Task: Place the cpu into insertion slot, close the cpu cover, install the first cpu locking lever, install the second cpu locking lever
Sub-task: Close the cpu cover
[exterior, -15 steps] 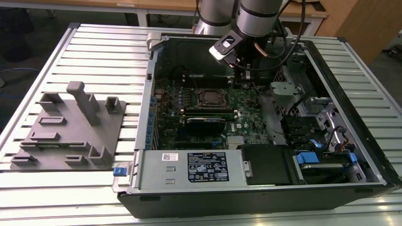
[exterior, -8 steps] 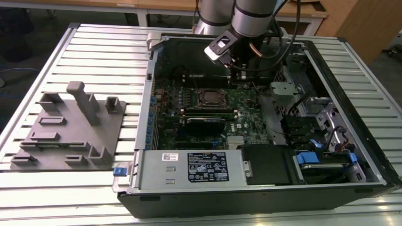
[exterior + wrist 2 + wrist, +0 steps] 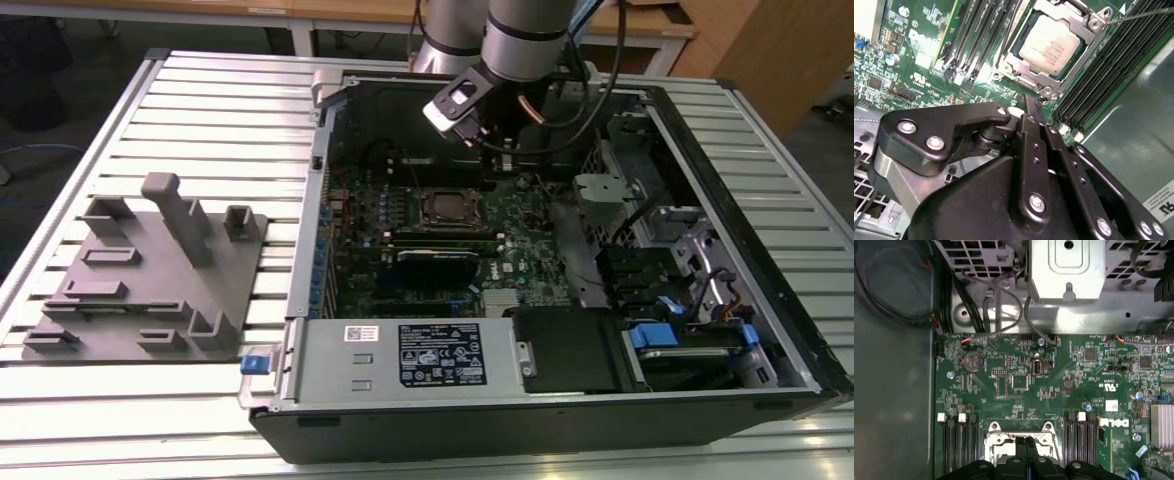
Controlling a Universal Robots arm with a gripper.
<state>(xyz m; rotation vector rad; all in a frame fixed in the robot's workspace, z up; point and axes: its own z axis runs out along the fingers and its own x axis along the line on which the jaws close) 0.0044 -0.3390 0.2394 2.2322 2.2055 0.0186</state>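
The cpu [image 3: 1050,44], a square chip with a silver-grey top, lies in the insertion slot [image 3: 445,207] on the green board. The cpu cover [image 3: 1085,50], a metal frame, lies flat around the chip, whose top shows through its window. A thin wire lever [image 3: 1136,15] runs off from one corner of the frame, and another thin rod [image 3: 1013,27] lies along the opposite side. My gripper [image 3: 1038,102] is shut with nothing between its fingers, its tips just above the board beside a corner of the cover. In the first wrist view the gripper [image 3: 1026,441] hangs over the socket frame [image 3: 996,440].
Long black memory slots [image 3: 1104,75] flank the socket on both sides. The case walls [image 3: 747,230], a drive cage [image 3: 1066,265], loose cables [image 3: 1004,305] and the power supply [image 3: 400,355] hem in the board. A grey fixture plate [image 3: 147,270] lies on the slatted table at the exterior view's left.
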